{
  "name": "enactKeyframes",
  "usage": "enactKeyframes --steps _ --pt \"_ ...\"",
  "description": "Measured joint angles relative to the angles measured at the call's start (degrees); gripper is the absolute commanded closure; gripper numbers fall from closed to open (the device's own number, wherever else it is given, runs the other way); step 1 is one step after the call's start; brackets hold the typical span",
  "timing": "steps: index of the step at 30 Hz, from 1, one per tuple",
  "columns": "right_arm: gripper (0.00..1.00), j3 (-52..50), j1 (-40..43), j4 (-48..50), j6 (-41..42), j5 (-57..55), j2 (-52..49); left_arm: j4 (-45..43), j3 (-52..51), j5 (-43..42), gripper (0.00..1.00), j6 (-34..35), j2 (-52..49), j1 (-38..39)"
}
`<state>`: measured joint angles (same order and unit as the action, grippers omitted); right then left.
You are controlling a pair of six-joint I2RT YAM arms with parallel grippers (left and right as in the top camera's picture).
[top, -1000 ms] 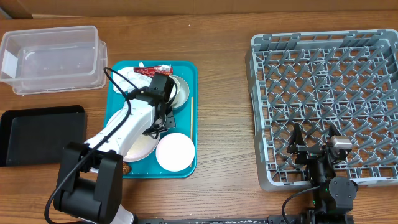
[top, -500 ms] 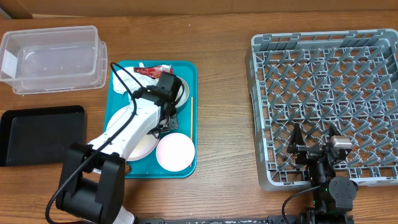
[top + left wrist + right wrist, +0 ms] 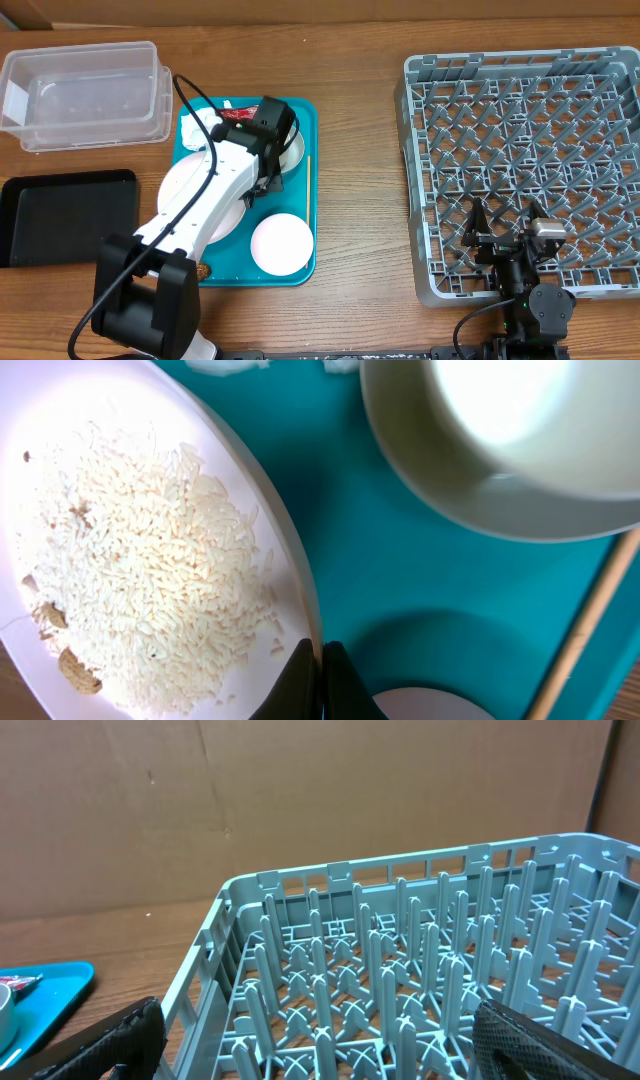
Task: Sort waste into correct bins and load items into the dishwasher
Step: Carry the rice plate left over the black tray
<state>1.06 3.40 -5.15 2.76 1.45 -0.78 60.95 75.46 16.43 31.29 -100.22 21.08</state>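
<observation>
We note the left pincer (image 3: 320,682), bottom centre, clamped shut on the rim of the large plate (image 3: 283,550); rice (image 3: 150,550) lies up-left of it. The right pincer (image 3: 320,1050) gapes wide and empty over the dish rack (image 3: 400,970).

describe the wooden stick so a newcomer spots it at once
Find the teal tray left of centre on the table. Along its right edge, beside the bowl, lies the wooden stick. It is the only thin, straight, tan thing there; everything near it is round.
</observation>
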Motion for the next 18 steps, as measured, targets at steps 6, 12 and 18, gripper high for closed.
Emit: enactKeyframes --steps 6,12,18 --pt "0.0 0.0 0.0 0.0 -0.02 0.02 0.0 2.97 4.83 2.29 0.96 -1.25 0.0 -0.07" --pt "0.0 0.0 0.0 -0.02 0.0 0.02 0.0 4.37 9.55 3.41 0.96 -3.28 -0.11 -2.89" --pt "0.0 0.0 0.0 0.02 -0.02 0.02 0.0 4.74 15.21 2.6 0.96 -7.06 -0.2 -12.02"
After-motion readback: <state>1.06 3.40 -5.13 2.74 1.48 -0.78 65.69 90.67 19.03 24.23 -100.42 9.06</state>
